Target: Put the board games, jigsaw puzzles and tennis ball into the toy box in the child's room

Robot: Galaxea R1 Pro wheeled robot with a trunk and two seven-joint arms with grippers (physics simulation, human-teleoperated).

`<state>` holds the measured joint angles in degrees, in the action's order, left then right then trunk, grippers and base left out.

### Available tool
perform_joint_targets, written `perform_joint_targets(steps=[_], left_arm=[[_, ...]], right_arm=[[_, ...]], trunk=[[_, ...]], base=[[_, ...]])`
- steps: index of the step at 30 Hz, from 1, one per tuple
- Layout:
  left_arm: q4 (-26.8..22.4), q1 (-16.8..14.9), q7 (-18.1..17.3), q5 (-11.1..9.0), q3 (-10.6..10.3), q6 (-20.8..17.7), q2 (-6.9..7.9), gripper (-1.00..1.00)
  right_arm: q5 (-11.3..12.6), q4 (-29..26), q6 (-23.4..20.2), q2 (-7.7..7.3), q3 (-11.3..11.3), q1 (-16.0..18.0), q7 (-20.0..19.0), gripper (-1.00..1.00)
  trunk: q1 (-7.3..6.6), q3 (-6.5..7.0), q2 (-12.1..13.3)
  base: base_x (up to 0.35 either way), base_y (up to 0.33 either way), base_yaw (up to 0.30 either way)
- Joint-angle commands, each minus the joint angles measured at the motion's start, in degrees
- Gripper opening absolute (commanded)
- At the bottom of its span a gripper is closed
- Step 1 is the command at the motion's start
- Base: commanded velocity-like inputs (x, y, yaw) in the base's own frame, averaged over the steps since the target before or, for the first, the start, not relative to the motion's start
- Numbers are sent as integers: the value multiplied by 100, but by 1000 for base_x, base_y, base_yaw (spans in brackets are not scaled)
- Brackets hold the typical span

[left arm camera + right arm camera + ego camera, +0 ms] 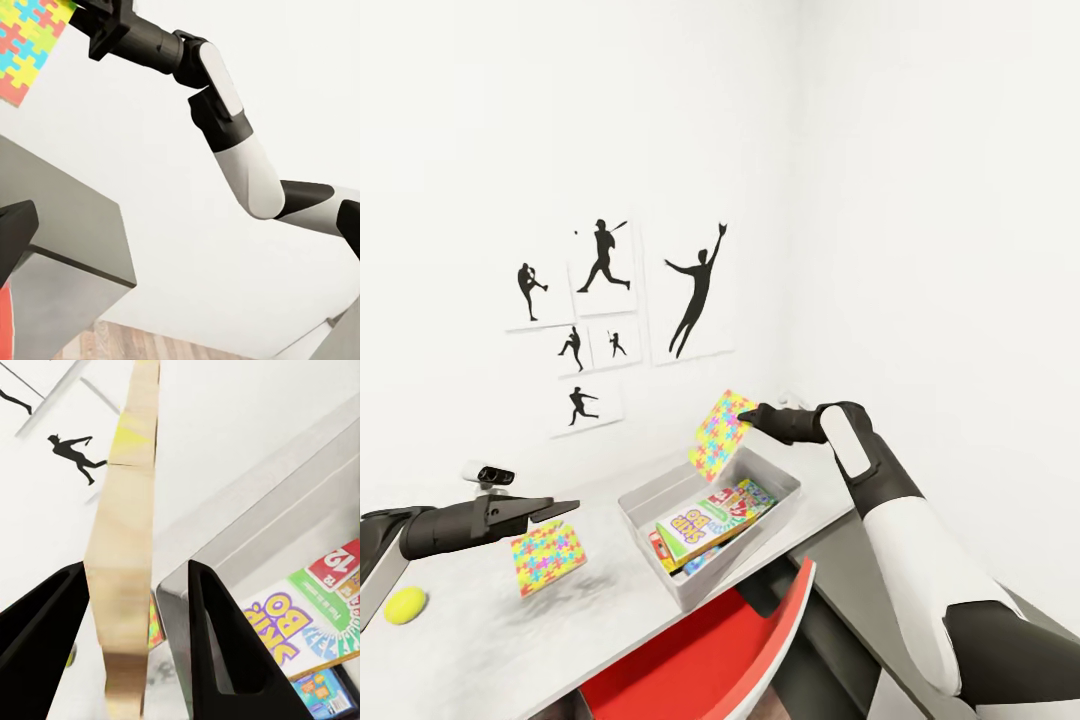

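Observation:
My right gripper (748, 414) is shut on one edge of a multicoloured jigsaw puzzle (718, 436), held tilted on edge above the far rim of the grey toy box (643, 497). In the right wrist view the slab (124, 547) stands edge-on between the dark fingers (217, 637). In the box lies the Skip-Bo board game (712, 514) on a blue one (705, 559). My left gripper (565, 509) is open and empty; the second puzzle (548, 556) is on the table (480, 650). The tennis ball (405, 605) rests at the table's left.
A red chair (700, 650) with a white shell is tucked under the table's front edge below the box. A small white camera is mounted on my left arm's wrist. Silhouette posters (600, 320) hang on the wall; the room's corner is behind the box.

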<state>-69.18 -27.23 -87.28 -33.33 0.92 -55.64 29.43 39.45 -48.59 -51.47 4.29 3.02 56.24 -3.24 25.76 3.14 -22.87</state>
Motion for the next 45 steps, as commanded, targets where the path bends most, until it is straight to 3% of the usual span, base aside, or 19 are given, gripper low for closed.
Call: perform_joint_targets(steps=[1, 12, 19, 45], left_arm=[[1, -2, -17, -4, -3, -61, 2, 100], [1, -2, -20, 1, -4, -60, 2, 100], [1, -2, -19, 2, -4, -60, 2, 100], [1, -2, -17, 2, -4, -52, 2, 100]], right_arm=[[-34, 11, -22, 3, -6, 2, -34, -100], [24, 883, 15, 27, -99, 18, -36, -100], [233, 950, -20, 20, -351, 18, -36, -100], [261, 957, 15, -99, -397, 79, -98, -100]], trunk=[[3, -12, -5], [3, -113, -5], [3, -179, -5], [3, -422, -5]], base=[[67, 75, 21], [13, 15, 4], [0, 0, 0], [0, 0, 0]])
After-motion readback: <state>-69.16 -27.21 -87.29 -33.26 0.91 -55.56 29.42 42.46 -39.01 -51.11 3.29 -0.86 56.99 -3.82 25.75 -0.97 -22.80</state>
